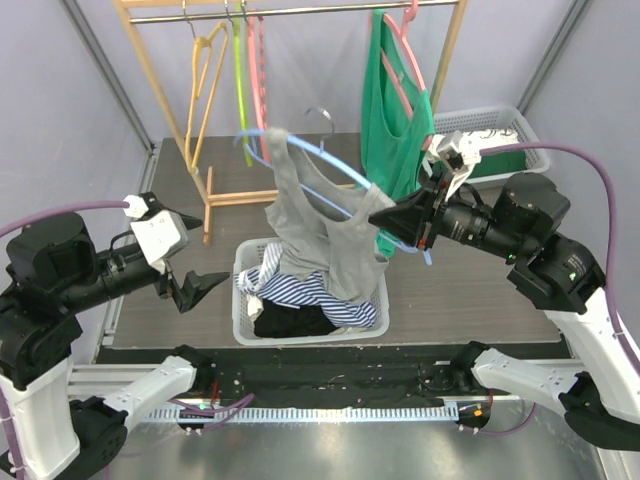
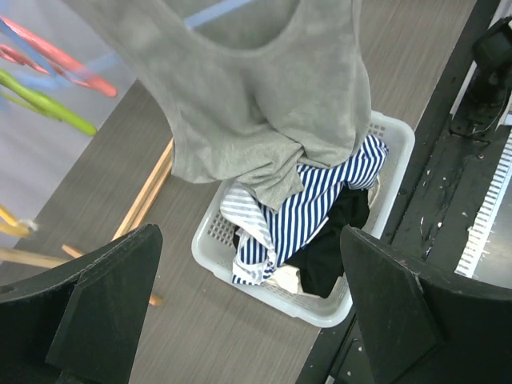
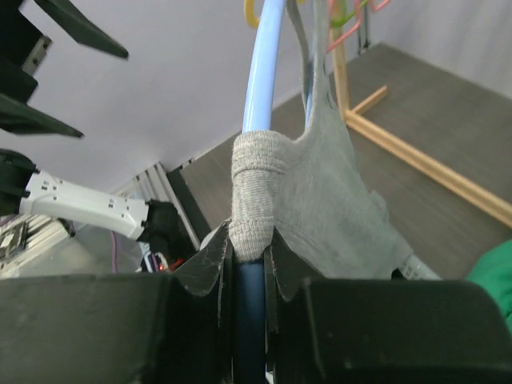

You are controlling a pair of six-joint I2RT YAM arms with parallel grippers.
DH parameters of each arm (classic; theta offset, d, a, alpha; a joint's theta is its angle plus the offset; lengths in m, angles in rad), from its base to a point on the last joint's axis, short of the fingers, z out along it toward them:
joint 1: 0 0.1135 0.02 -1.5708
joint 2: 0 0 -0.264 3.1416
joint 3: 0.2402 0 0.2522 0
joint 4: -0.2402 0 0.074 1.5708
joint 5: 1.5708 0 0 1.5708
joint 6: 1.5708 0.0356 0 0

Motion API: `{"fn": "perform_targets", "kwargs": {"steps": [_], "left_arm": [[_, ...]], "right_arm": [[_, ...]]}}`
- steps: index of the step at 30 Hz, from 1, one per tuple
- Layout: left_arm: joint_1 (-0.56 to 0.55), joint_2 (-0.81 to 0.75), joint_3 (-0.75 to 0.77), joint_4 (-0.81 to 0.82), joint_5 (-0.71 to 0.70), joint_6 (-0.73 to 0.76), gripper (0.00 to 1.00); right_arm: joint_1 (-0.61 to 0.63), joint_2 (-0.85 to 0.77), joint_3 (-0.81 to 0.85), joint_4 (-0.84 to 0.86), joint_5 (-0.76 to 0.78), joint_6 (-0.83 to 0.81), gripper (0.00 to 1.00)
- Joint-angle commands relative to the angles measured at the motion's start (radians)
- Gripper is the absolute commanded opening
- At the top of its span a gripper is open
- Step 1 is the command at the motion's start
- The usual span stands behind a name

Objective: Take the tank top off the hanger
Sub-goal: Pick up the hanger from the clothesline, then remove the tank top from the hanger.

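A grey tank top (image 1: pixel 325 235) hangs on a light blue hanger (image 1: pixel 330 160), held tilted above a white basket (image 1: pixel 243 262); its hem droops onto the clothes inside. My right gripper (image 1: pixel 392 217) is shut on the hanger's right end, where the top's strap wraps the bar (image 3: pixel 254 192). The hanger bar (image 3: pixel 260 72) runs up from the jaws. My left gripper (image 1: pixel 205 285) is open and empty, left of the basket. In the left wrist view the tank top (image 2: pixel 264 96) hangs ahead, above the basket (image 2: pixel 396 132).
The basket holds a blue-and-white striped shirt (image 1: pixel 310 290) and black cloth (image 1: pixel 295 320). A wooden rack (image 1: pixel 215 195) behind carries yellow, green and pink hangers (image 1: pixel 240 80) and a green tank top (image 1: pixel 390 120). Another white basket (image 1: pixel 490 135) stands at the back right.
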Motion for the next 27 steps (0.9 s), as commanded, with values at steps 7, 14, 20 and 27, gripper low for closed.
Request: {"fn": "perform_targets", "kwargs": {"steps": [7, 14, 20, 27], "left_arm": [[0.015, 0.035, 0.021, 0.022, 0.096, -0.005, 1.00], [0.014, 0.077, -0.004, -0.010, 0.203, 0.043, 1.00], [0.014, 0.077, -0.055, -0.024, 0.332, 0.112, 1.00], [0.014, 0.074, -0.098, -0.108, 0.425, 0.260, 1.00]], "right_arm": [[0.002, -0.053, -0.093, -0.112, -0.284, -0.036, 0.01], [0.002, -0.052, -0.096, -0.171, -0.372, -0.112, 0.01], [0.002, 0.011, 0.000, -0.237, -0.407, -0.212, 0.01], [0.012, 0.085, 0.072, -0.275, -0.464, -0.238, 0.01]]}}
